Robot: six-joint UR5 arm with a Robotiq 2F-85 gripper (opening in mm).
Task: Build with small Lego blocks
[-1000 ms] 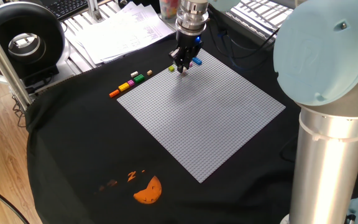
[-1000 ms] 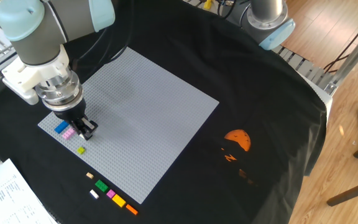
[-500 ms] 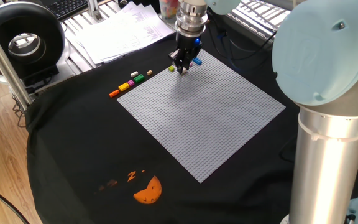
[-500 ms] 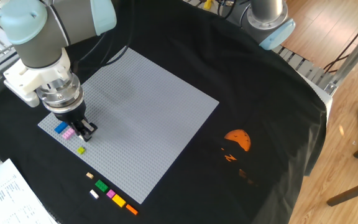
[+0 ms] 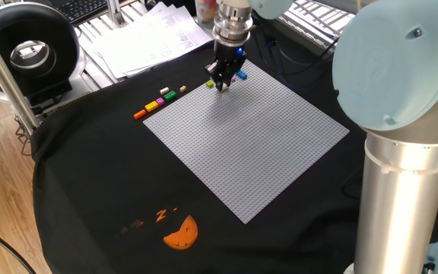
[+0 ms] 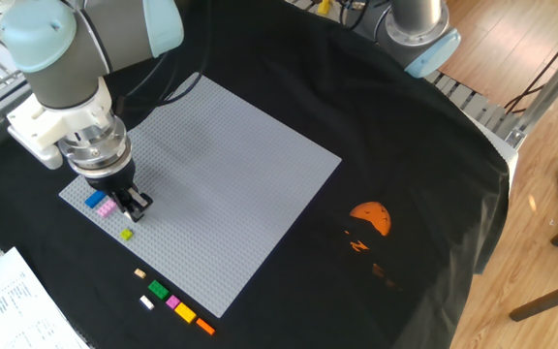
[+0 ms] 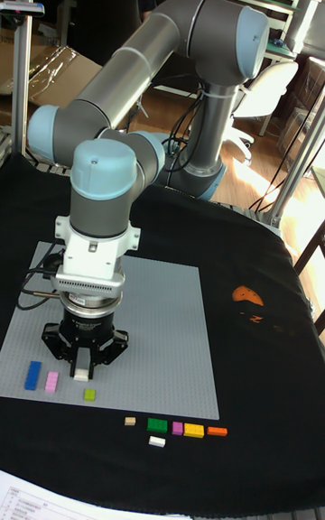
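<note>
My gripper (image 6: 135,201) hangs just above the near-left corner of the grey baseplate (image 6: 211,165), fingers pointing down. A pale piece shows between the fingers in the tall view, where the gripper (image 7: 83,365) faces the camera; I cannot tell whether it is a block or a finger. Right beside the fingertips a blue block (image 6: 96,200) and a pink block (image 6: 107,207) sit on the plate, with a lime block (image 6: 126,234) a little nearer the edge. Off the plate lie tan (image 6: 139,274), green (image 6: 158,290), white (image 6: 146,301), magenta (image 6: 172,302), yellow (image 6: 184,312) and orange (image 6: 204,326) blocks.
A black cloth (image 6: 424,194) covers the table and carries an orange half-round print (image 6: 370,217). Papers (image 5: 147,34) and a black round device (image 5: 29,49) lie beyond the cloth. The arm's pale base column (image 5: 409,205) stands at the right.
The gripper has shifted very slightly, sinking a little over the same corner of the plate. The blocks have not moved.
</note>
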